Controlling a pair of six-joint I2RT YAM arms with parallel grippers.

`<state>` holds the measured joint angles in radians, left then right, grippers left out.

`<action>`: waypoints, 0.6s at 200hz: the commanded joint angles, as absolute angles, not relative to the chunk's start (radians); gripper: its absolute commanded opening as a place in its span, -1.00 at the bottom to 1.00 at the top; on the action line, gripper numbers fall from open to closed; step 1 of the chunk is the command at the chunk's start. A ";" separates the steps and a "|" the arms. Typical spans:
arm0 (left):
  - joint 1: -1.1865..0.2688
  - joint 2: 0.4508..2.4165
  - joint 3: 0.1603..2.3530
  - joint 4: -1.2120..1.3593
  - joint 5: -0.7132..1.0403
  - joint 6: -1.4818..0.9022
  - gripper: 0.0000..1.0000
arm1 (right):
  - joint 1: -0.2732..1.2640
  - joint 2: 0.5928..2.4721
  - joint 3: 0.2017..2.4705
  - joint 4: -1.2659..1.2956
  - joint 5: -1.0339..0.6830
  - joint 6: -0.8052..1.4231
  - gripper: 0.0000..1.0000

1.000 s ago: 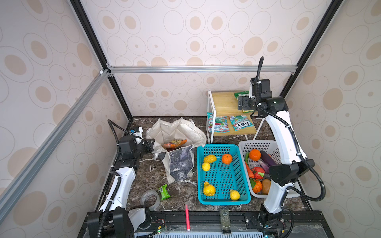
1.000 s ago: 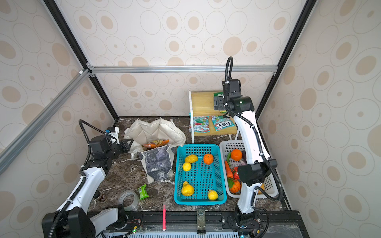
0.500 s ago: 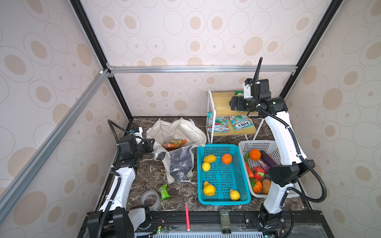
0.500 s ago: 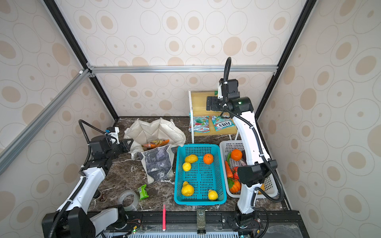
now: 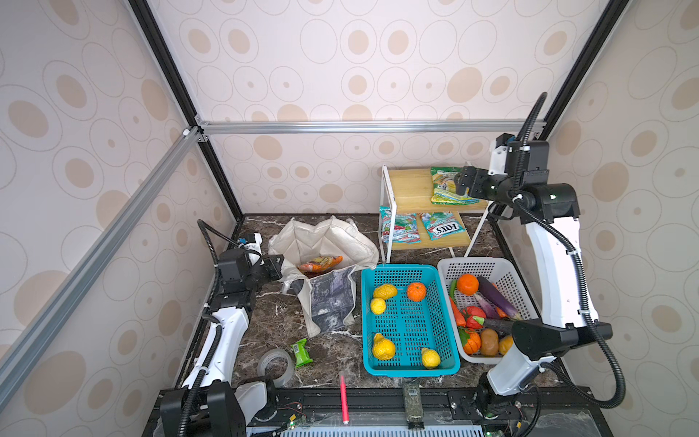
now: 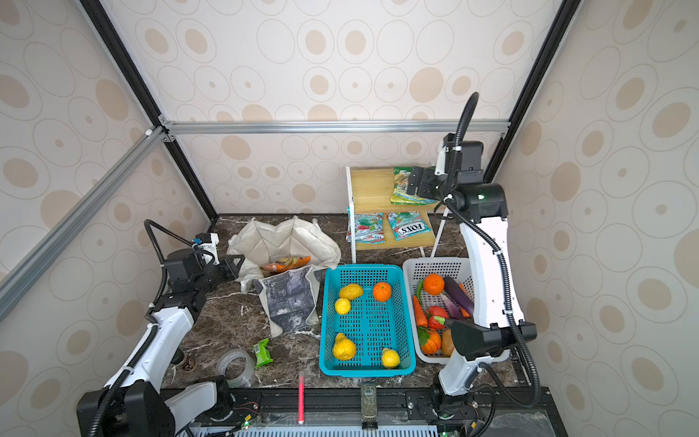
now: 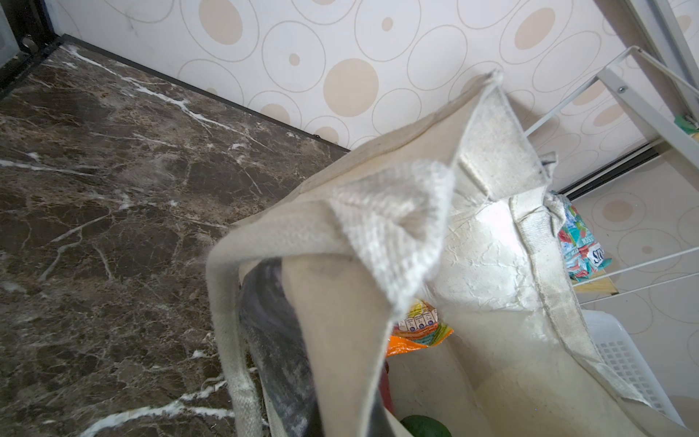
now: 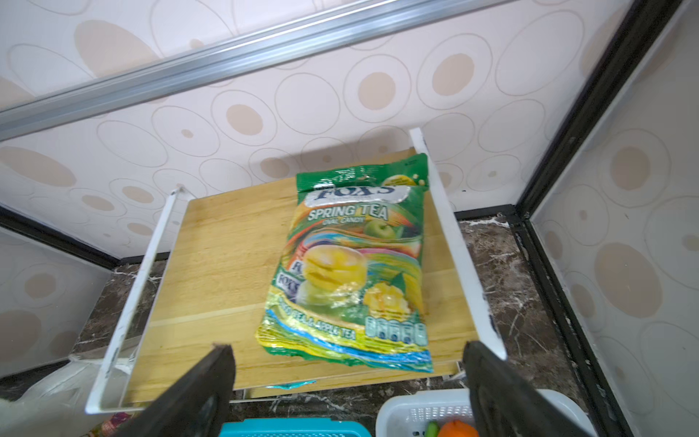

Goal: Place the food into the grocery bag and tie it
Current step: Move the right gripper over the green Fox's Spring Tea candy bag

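Note:
The cream grocery bag (image 5: 321, 242) (image 6: 281, 238) stands open at the back left of the marble table. My left gripper (image 5: 274, 265) (image 6: 232, 265) is shut on the bag's left rim; in the left wrist view the bag's canvas (image 7: 378, 212) hides the fingers. Inside the bag lie an orange packet (image 5: 319, 263) (image 7: 416, 329) and a dark green fruit (image 7: 425, 427). My right gripper (image 5: 465, 183) (image 8: 348, 348) hangs open over the top shelf, at the near end of a green-yellow packet (image 8: 351, 265) (image 5: 444, 187), holding nothing.
A two-tier wooden shelf (image 5: 412, 181) holds two more packets (image 5: 401, 227) on its lower board. A teal basket (image 5: 410, 369) with yellow fruit and a white basket (image 5: 472, 263) of vegetables sit at front right. A tape roll (image 5: 276, 365), small green packet (image 5: 301, 352) and red pen (image 5: 343, 397) lie at the front.
My right gripper slid left over the top shelf, then drew back to the right, its jaws narrowing slightly. The left arm and the bag have not moved.

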<state>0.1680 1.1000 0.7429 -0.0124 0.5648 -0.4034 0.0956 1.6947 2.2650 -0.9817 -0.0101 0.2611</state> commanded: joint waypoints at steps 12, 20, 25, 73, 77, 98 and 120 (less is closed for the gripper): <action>0.168 1.075 0.764 0.003 0.568 -0.385 -1.00 | 0.053 1.723 2.208 -0.987 -0.145 0.323 0.59; 0.167 1.071 0.764 0.003 0.565 -0.384 -1.00 | 0.048 1.724 2.199 -0.981 -0.156 0.324 0.51; 0.166 1.068 0.763 0.003 0.563 -0.384 -1.00 | 0.046 1.724 2.191 -0.975 -0.159 0.322 0.46; 0.166 1.081 0.765 0.005 0.584 -0.390 -1.00 | 0.031 1.692 2.090 -0.928 -0.160 0.326 0.37; 0.167 1.078 0.765 0.005 0.583 -0.388 -1.00 | 0.028 1.683 2.073 -0.917 -0.156 0.326 0.39; 0.167 1.059 0.760 0.012 0.576 -0.388 -1.00 | 0.008 1.653 2.022 -0.884 -0.152 0.332 0.56; 0.167 1.063 0.761 0.018 0.593 -0.395 -1.00 | -0.002 1.646 2.014 -0.885 -0.152 0.329 0.63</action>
